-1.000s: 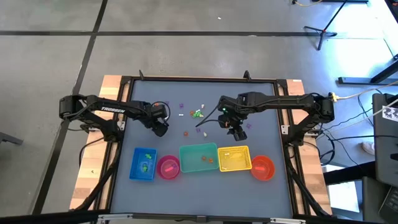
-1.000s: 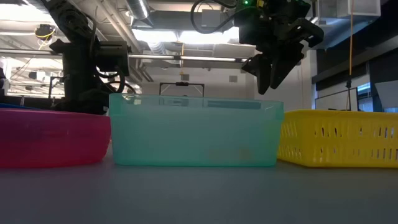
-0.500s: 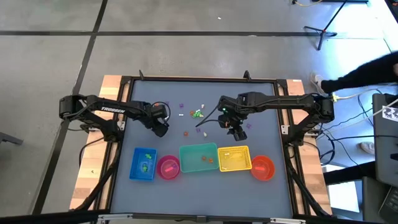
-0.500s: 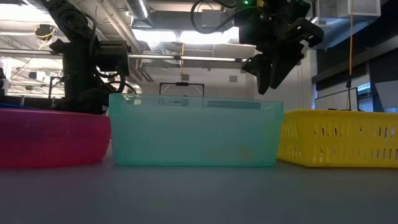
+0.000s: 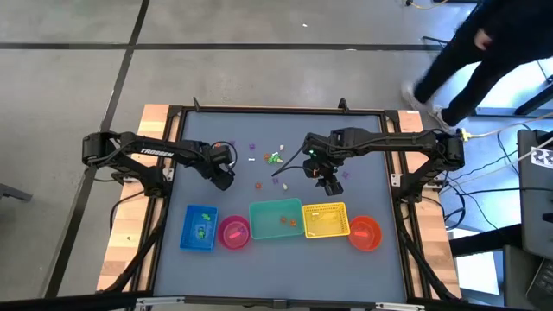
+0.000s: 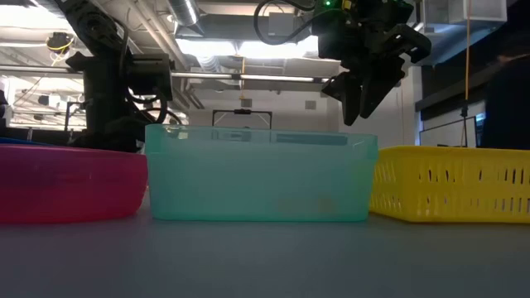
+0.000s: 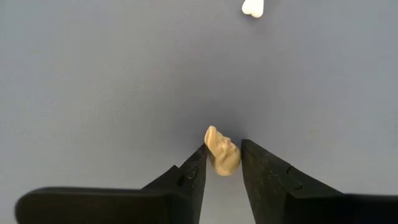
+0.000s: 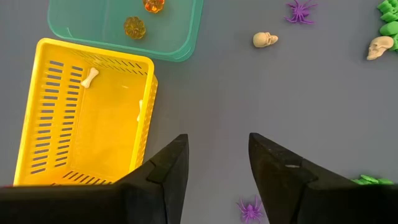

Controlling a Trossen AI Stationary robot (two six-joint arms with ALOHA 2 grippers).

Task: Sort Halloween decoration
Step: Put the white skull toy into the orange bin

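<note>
Tiny trinkets lie scattered on the far half of the table: green ones [image 5: 275, 158], an orange one [image 5: 257, 184], a purple spider [image 5: 347, 175]. My left gripper [image 5: 224, 180] stands left of them, shut on a small cream skull [image 7: 222, 151]. My right gripper [image 5: 329, 186] hangs open and empty above the table [image 6: 361, 99], just beyond the yellow basket [image 5: 325, 220]. The right wrist view shows two cream skulls [image 8: 265, 40], purple spiders [image 8: 301, 10] and green trinkets [image 8: 388, 12] on the table. My left gripper pinches the cream skull by its two sides [image 7: 217, 160] between its two fingers. The skull sits at their free ends and sticks out past them. The fingers point almost straight down at the table. Whether the skull rests on the table or is lifted, I cannot tell.
A row of containers stands along the near side: a blue tray [image 5: 200, 227], a pink bowl [image 5: 234, 231], a teal bin [image 5: 276, 219] with orange pumpkins [image 8: 134, 27], the yellow basket with a white bone [image 8: 89, 77], and an orange bowl [image 5: 365, 232]. A person [image 5: 484, 43] moves beyond the far right corner.
A person has come into the high view beyond the table's far right corner. Both arms have kept still.
</note>
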